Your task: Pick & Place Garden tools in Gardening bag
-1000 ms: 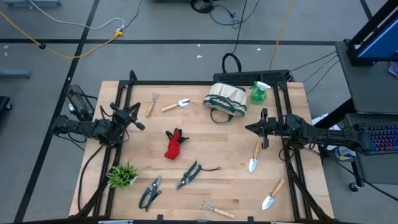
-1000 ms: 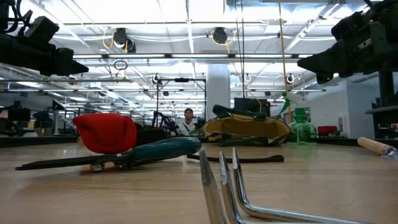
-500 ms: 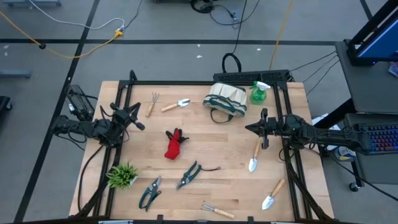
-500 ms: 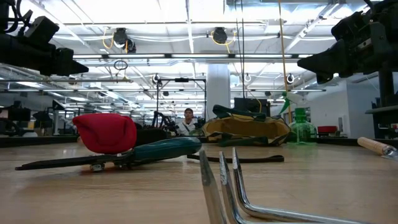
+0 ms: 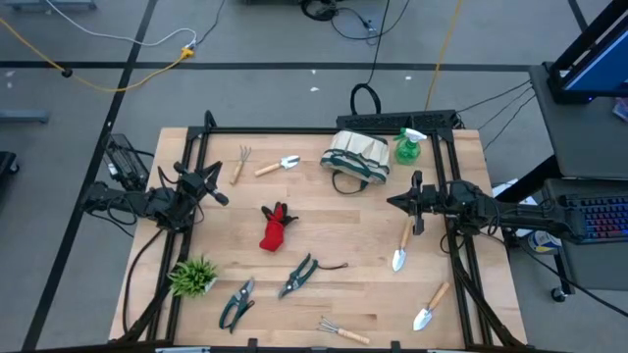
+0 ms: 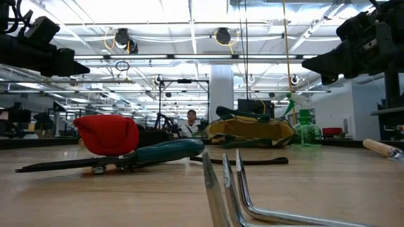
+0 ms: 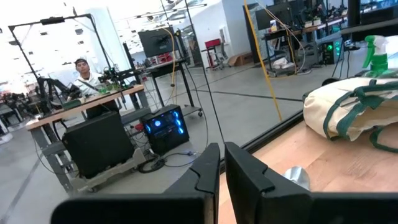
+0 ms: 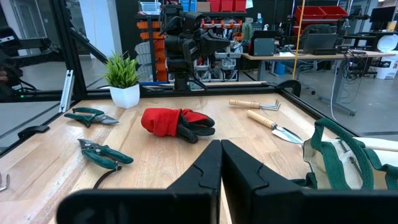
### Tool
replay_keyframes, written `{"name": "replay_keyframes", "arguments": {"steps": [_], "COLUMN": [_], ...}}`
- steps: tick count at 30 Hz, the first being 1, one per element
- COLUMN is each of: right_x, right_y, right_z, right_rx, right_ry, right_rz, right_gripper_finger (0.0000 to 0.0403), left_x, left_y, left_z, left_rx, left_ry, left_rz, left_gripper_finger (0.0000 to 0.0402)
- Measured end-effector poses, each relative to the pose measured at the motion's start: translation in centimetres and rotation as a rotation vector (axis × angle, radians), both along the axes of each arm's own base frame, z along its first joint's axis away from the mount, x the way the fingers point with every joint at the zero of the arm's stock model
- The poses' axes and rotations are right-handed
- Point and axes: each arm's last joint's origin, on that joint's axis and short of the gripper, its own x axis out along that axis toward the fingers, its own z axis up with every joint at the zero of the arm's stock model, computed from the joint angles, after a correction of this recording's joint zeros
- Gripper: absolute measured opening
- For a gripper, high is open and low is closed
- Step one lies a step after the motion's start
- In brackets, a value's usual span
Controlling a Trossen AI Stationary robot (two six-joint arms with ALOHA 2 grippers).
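Both arms idle, nothing held.
We see left gripper [image 5: 218, 195] and right gripper [image 5: 393, 202] fingers together above the desk [image 5: 334, 221]; gardening bag [image 5: 356, 157] untouched.

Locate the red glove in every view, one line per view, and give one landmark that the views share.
High view: red glove lies mid-table, between the two arms.
Low view: red mound at left, behind dark-handled shears.
Left wrist view: not in it.
Right wrist view: centre, on the wood in front of the potted plant tuft.
Shared landmark: the gardening bag, at the table's far edge; also visible in the low view.
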Motion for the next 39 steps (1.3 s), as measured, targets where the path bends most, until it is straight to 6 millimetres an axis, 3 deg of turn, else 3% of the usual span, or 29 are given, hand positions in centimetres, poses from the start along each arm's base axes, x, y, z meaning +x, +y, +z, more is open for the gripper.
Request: {"name": "replay_keyframes", "arguments": {"steps": [8, 22, 39], "right_x": [0.00, 0.00, 0.00], "right_y": [0.00, 0.00, 0.00], "right_z": [0.00, 0.00, 0.00], "right_rx": [0.000, 0.000, 0.000], "right_ry": [0.000, 0.000, 0.000], "right_rz": [0.000, 0.000, 0.000], "right_gripper_finger": [0.0004, 0.0004, 0.0004], "left_x": [0.25, 0.16, 0.16], "left_y": [-0.20, -0.12, -0.12], "left_z": [0.02, 0.01, -0.06], "left_rx": [-0.078, -0.063, -0.170], "left_ry": [-0.119, -0.095, -0.234], "left_rz": [-0.117, -0.073, -0.080], "left_gripper_finger": [0.0031, 0.0031, 0.0031]}}
